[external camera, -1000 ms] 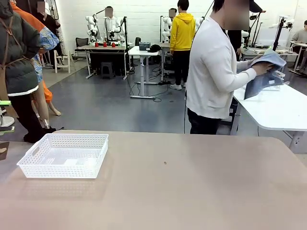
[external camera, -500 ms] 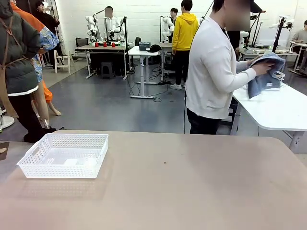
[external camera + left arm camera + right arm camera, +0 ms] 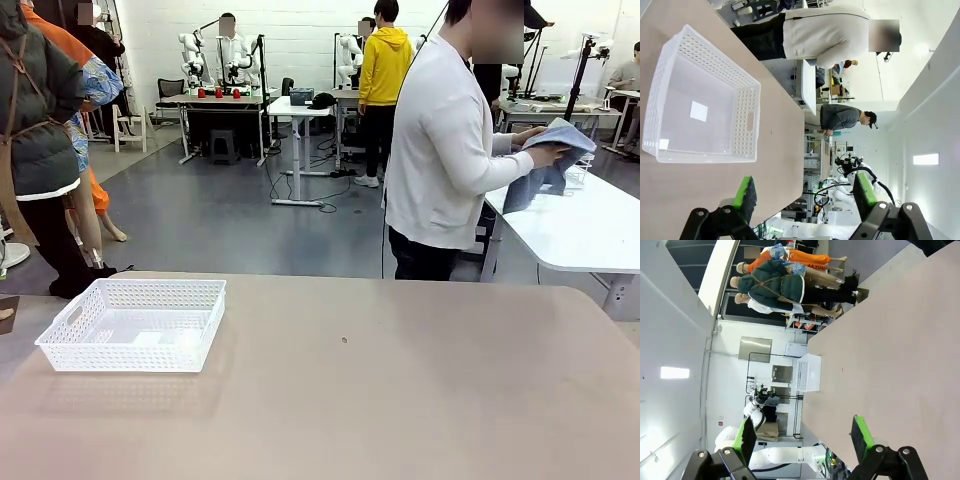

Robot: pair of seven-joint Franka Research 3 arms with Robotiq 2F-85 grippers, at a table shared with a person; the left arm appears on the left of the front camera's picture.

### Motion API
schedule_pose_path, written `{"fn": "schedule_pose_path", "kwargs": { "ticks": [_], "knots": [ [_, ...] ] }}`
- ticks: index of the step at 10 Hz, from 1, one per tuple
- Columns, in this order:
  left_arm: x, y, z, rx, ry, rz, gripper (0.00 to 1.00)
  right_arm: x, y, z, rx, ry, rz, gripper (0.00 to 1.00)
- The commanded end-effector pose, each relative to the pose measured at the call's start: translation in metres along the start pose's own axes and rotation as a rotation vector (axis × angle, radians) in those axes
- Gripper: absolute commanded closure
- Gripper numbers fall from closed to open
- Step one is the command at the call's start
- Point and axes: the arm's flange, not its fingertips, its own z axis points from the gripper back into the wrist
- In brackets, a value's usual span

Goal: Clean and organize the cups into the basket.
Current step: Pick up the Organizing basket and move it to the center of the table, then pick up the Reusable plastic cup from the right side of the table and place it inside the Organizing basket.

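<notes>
The white lattice basket (image 3: 135, 324) stands empty at the left of the tan table (image 3: 400, 390). In the left wrist view the basket (image 3: 700, 100) lies ahead of my left gripper (image 3: 805, 192), whose green-padded fingers (image 3: 746, 192) stand wide apart with nothing between them. My right gripper (image 3: 803, 436) is also open and empty above the bare tabletop, with the basket (image 3: 809, 372) small and far off. No cups are on the tan table.
A person in a white top (image 3: 440, 150) stands at the table's far edge, turned toward a white side table (image 3: 580, 230) and holding a blue cloth (image 3: 548, 160) in both hands. Other people and tables are farther back.
The person has shifted the blue cloth in their hands, lowering it slightly. The basket has not moved.
</notes>
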Motion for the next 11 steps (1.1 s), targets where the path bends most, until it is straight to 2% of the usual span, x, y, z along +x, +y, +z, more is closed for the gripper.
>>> {"fn": "schedule_pose_path", "kwargs": {
  "ticks": [1, 11],
  "knots": [
    [0.0001, -0.0013, 0.0014, -0.012, -0.003, -0.005, 0.00, 0.0000, 0.0003, 0.0014, 0.008, 0.004, 0.000, 0.00],
    [0.0001, -0.0013, 0.0014, -0.012, -0.003, -0.005, 0.00, 0.0000, 0.0003, 0.0014, 0.008, 0.004, 0.000, 0.00]
  ]
}}
